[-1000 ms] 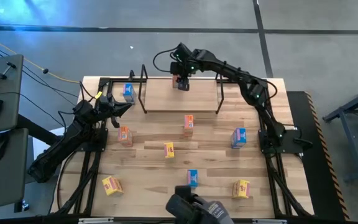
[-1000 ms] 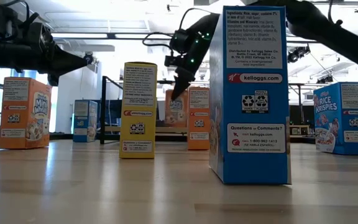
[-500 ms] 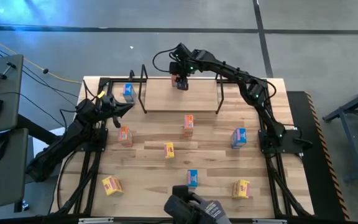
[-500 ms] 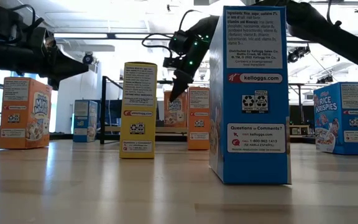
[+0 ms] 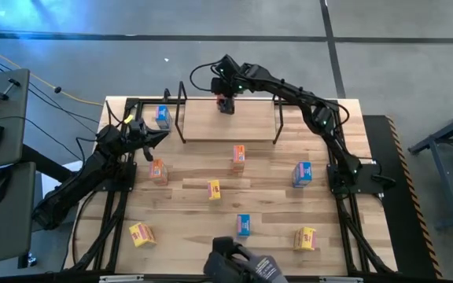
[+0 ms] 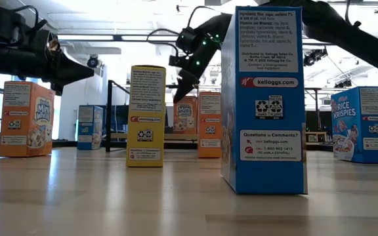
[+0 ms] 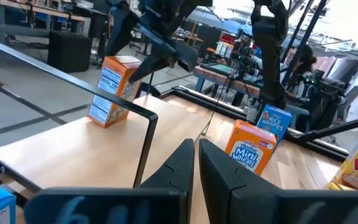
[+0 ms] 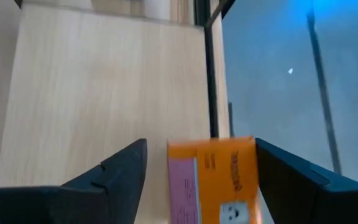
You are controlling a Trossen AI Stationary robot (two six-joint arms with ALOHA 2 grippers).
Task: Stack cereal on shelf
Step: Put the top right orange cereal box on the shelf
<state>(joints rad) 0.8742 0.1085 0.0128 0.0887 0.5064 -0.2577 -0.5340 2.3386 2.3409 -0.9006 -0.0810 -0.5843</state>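
Note:
The shelf is a light plank with black wire frames at both ends, at the table's far middle. One orange cereal box stands upright on its base near the shelf's far edge; it also shows in the low view and the left wrist view. My right gripper is open just above and behind this box. In the right wrist view its fingers stand on either side of the box. My left gripper is shut and empty, in the air over the table's left side.
Several more cereal boxes stand on the table: blue, orange, orange, yellow, blue, blue, yellow, yellow. The shelf's wire frames stand upright.
My right gripper has opened wider and shifted a little, its fingers still on either side of the orange box. The box stays upright on the shelf, and more of its front now shows in the low view.

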